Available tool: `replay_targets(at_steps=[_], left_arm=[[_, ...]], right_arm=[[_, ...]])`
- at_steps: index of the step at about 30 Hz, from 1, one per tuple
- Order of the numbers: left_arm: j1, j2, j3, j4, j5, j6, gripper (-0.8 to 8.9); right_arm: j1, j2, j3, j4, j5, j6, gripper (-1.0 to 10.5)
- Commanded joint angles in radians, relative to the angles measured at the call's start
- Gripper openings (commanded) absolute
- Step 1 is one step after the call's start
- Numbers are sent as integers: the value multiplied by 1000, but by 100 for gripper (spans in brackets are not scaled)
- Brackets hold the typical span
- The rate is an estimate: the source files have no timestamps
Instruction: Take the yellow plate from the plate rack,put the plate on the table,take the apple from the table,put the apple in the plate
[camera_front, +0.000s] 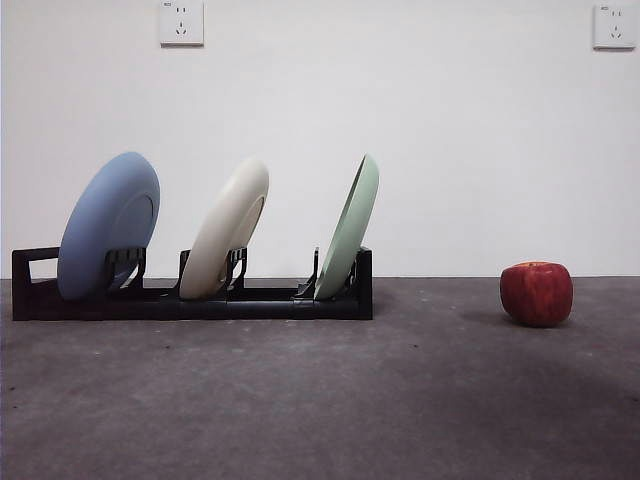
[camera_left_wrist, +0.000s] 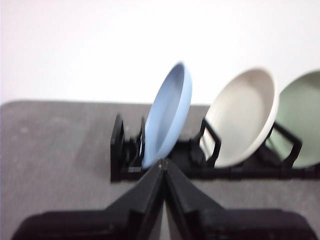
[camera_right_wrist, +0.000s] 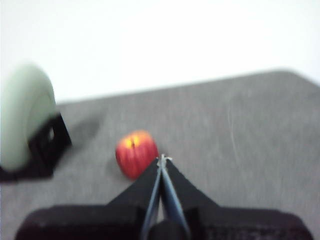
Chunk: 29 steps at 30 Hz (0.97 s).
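The yellow plate (camera_front: 228, 228), cream and off-white, leans in the middle slot of the black plate rack (camera_front: 190, 297), between a blue plate (camera_front: 108, 224) and a pale green plate (camera_front: 348, 226). The red apple (camera_front: 537, 293) rests on the grey table (camera_front: 330, 400) to the right of the rack. Neither arm shows in the front view. My left gripper (camera_left_wrist: 163, 162) is shut and empty, short of the rack, with the blue plate (camera_left_wrist: 168, 115) and the yellow plate (camera_left_wrist: 243, 116) ahead. My right gripper (camera_right_wrist: 162, 159) is shut and empty, apart from the apple (camera_right_wrist: 136, 152).
A white wall with two sockets (camera_front: 181, 22) stands behind the table. The rack's loop handle (camera_front: 30, 272) is at its left end. The pale green plate (camera_right_wrist: 22, 115) and the rack's end show in the right wrist view.
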Motion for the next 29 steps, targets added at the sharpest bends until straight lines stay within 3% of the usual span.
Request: replay_targets(at_steps=[1, 5, 11, 20, 25, 29], left_arm=[[2, 51, 42, 28, 27, -9, -5], [2, 148, 108, 45, 86, -9, -5], [2, 342, 245, 42, 192, -13, -4], [1, 629, 496, 35, 553, -109, -3], [1, 758, 601, 11, 704, -112, -3], [0, 843, 658, -14, 712, -114, -5]], right_arm=[[1, 25, 58, 8, 3, 15, -8], [1, 87, 142, 7, -14, 15, -8], [1, 235, 288, -17, -132, 14, -8], [1, 497, 517, -202, -369, 14, -1], [1, 612, 598, -348, -395, 14, -1], [1, 683, 621, -418, -396, 18, -1]])
